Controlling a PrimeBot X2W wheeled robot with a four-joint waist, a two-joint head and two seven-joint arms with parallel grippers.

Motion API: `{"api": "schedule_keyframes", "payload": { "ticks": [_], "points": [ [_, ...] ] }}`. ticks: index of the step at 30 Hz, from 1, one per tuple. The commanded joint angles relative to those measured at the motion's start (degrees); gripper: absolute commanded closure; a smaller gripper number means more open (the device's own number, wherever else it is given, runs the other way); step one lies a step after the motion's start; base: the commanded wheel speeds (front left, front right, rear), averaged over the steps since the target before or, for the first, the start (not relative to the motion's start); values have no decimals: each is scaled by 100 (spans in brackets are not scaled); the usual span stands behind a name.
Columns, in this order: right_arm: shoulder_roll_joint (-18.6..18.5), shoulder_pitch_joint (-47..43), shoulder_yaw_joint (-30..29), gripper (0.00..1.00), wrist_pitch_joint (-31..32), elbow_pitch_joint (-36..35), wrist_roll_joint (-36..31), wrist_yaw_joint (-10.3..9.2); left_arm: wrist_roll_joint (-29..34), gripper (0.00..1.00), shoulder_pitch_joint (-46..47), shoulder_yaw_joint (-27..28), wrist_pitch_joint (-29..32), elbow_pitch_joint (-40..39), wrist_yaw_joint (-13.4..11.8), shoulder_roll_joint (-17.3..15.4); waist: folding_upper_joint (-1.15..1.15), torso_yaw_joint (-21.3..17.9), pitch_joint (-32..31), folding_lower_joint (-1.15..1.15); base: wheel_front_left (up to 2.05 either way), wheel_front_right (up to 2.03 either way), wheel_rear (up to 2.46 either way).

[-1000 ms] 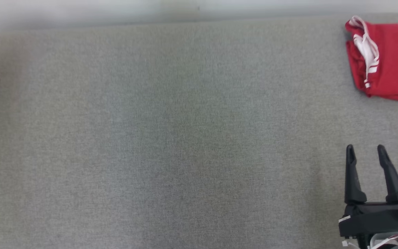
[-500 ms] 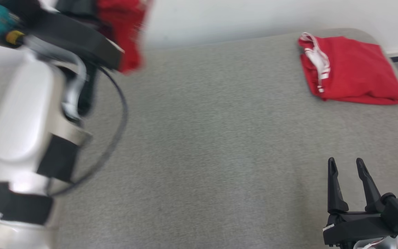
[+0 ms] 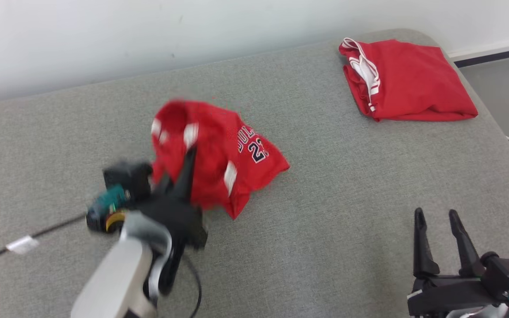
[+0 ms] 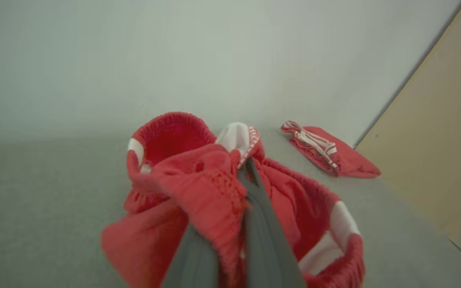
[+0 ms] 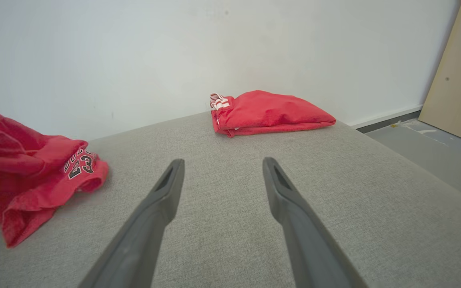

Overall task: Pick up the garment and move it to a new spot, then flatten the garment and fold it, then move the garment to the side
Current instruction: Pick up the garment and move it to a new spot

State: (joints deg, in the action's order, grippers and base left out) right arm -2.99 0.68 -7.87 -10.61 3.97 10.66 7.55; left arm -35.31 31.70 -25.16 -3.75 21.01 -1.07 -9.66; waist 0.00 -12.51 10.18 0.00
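Note:
A crumpled red garment (image 3: 219,150), shorts with white trim and the number 23, lies bunched on the grey padded surface (image 3: 325,221) left of centre. My left gripper (image 3: 189,159) is shut on its near edge, the fabric (image 4: 190,176) heaped over the fingers (image 4: 262,240) in the left wrist view. The garment (image 5: 34,164) also sits at the left of the right wrist view. My right gripper (image 3: 435,216) stands open at the lower right, nothing between its fingers (image 5: 162,200).
A second red garment (image 3: 409,79), folded, lies at the far right corner of the surface (image 5: 270,112). A black cable (image 3: 38,232) trails at the lower left. The surface's right edge drops to grey floor (image 3: 502,88); a white wall runs behind.
The head camera has swung and tilted. My left arm came down from high at the upper left, bringing the garment onto the surface left of centre. The right gripper stays open.

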Motion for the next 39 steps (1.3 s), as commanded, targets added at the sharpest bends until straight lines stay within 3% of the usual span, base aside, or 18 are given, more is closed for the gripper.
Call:
{"api": "schedule_keyframes", "payload": {
  "ticks": [1,2,3,4,5,9,14,22,28,34,35,36,37,39],
  "points": [
    [21,88,19,0,-28,6,32,-16,22,100,-130,-38,-32,105,-2,-24,0,18,0,0,0,0,0],
    [18,99,25,0,-42,31,36,-16,-2,100,-226,-70,-56,257,30,6,0,39,-7,0,0,0,0],
    [20,110,32,0,-54,53,35,-16,-42,64,-303,-99,-69,403,73,35,0,58,-17,0,0,0,0],
    [20,108,20,0,-62,74,27,-16,-8,11,-330,-130,-142,540,98,31,0,92,-41,0,0,0,0],
    [20,111,34,0,-64,95,13,-16,118,0,-320,-192,-218,644,111,-10,0,114,-65,0,0,0,0],
    [20,16,-8,0,-78,155,-19,-16,359,0,-178,-249,-735,590,135,-16,0,274,-271,0,0,0,0],
    [20,-78,-16,0,-82,169,-47,-16,785,0,-148,-68,-1098,15,-108,-276,0,469,-559,0,0,0,0],
    [19,-221,59,0,-106,255,13,-16,1135,0,-1121,776,-1142,-854,-505,-512,0,744,-858,0,0,0,0],
    [18,-265,41,0,-90,320,-10,-16,1167,0,-1549,548,-1005,-510,-147,-469,0,841,-973,0,0,0,0],
    [19,-218,47,0,-92,343,-29,-16,1259,0,-1401,226,-975,54,34,-267,0,690,-998,0,0,0,0],
    [19,-225,32,0,-92,338,-31,-16,1311,18,-1347,140,-959,128,75,-235,0,665,-992,0,0,0,0],
    [19,-226,25,0,-89,334,-33,-16,1351,45,-1267,60,-942,201,116,-198,0,631,-985,0,0,0,0],
    [19,-226,25,0,-89,334,-33,-16,1351,45,-1267,60,-942,201,116,-198,0,631,-985,0,0,0,0],
    [19,-232,-19,0,-85,320,-42,-16,1443,58,-1067,-146,-868,360,208,-94,0,585,-971,0,0,0,0]
  ]
}}
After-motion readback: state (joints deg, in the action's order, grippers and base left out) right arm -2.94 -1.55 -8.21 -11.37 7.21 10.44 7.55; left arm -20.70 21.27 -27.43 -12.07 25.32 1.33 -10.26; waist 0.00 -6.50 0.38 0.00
